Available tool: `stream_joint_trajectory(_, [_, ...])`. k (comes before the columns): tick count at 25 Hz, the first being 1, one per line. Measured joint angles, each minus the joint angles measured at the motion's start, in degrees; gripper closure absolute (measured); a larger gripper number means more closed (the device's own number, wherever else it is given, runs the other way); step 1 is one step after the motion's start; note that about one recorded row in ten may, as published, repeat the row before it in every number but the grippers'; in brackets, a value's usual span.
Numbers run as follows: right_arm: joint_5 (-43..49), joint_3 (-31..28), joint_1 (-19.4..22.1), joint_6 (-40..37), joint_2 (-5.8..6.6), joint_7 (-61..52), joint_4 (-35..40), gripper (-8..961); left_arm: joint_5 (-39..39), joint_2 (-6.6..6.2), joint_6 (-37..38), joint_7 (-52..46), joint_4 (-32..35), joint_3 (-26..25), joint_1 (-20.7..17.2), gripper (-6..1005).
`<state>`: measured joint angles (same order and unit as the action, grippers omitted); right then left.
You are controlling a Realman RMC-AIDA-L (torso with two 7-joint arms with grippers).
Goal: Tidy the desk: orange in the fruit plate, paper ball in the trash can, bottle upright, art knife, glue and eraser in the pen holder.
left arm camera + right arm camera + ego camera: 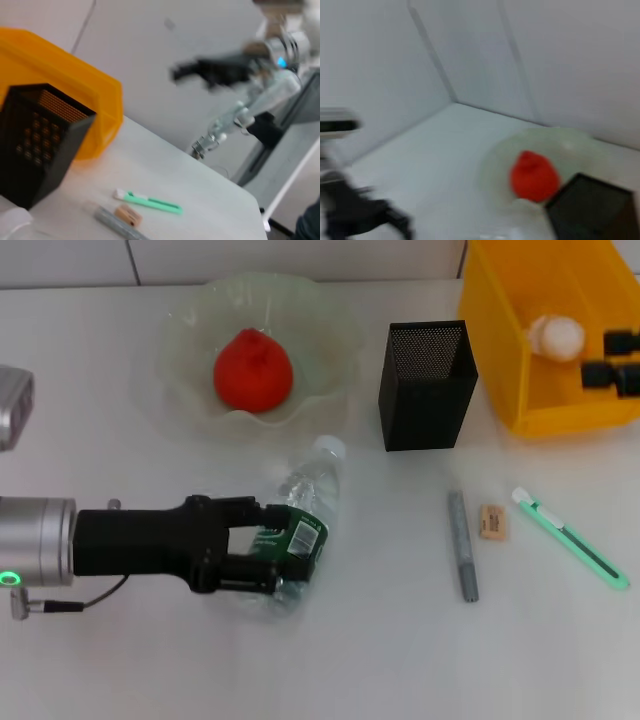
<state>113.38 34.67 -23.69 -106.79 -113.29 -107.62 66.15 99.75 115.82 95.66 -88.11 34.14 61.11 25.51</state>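
Observation:
The clear bottle (312, 492) lies on its side on the white desk (380, 660), cap pointing toward the fruit plate. My left gripper (289, 548) is shut on its green-labelled lower half. The orange (252, 370) rests in the pale green fruit plate (185, 330). Inside the yellow trash can (505, 370) sits the paper ball (556, 337), just beside my open right gripper (597, 358). The grey glue (462, 545), tan eraser (491, 522) and mint-green art knife (570, 537) lie in front of the black mesh pen holder (428, 385).
In the left wrist view the pen holder (35, 145), trash can (80, 95), art knife (148, 201), eraser (128, 215) and glue (114, 222) lie close together near the desk's right edge. A white wall runs behind the desk.

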Motion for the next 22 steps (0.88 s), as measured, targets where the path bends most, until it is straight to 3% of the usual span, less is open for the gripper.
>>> stream_joint_trajectory(1, [0.0,0.0,0.0,0.0,0.00,0.0,0.0,247,0.0,-0.03,0.0,-1.0,0.2,-0.6,0.1,158])
stream_joint_trajectory(2, [-1.2,-2.9,1.1,-3.0,0.88,6.4,-7.6,247,0.0,-0.05,0.0,-3.7,1.0,-1.7,0.4,158])
stream_joint_trajectory(3, [-1.2,-2.9,1.1,-3.0,0.88,6.4,-7.6,247,0.0,-0.05,0.0,-3.7,1.0,-1.7,0.4,158])
stream_joint_trajectory(5, [-1.2,-5.5,2.0,-4.2,1.80,12.2,-15.0,247,0.0,-0.02,-0.2,-7.2,2.6,-2.3,0.7,158])
stream_joint_trajectory(7, [-1.2,-7.0,3.5,-4.3,2.81,18.6,-22.7,247,0.8,0.15,-1.8,-18.2,7.6,-1.8,1.8,158])
stream_joint_trajectory(8, [-1.2,-7.0,3.5,-4.3,2.81,18.6,-22.7,247,0.8,0.15,-1.8,-18.2,7.6,-1.8,1.8,158])
stream_joint_trajectory(14, [-0.9,-7.2,4.9,-2.8,2.59,22.0,-25.7,246,14.7,0.85,-6.1,-43.6,17.2,-1.5,8.0,158])
stream_joint_trajectory(17, [-0.9,-7.5,5.7,-2.0,2.17,24.5,-26.5,246,26.6,2.44,-7.2,-51.8,19.6,-1.2,13.8,158])
stream_joint_trajectory(22, [-0.8,-7.6,6.3,-0.1,1.77,27.1,-27.3,247,30.9,2.81,-7.8,-57.4,19.2,0.8,18.9,158])
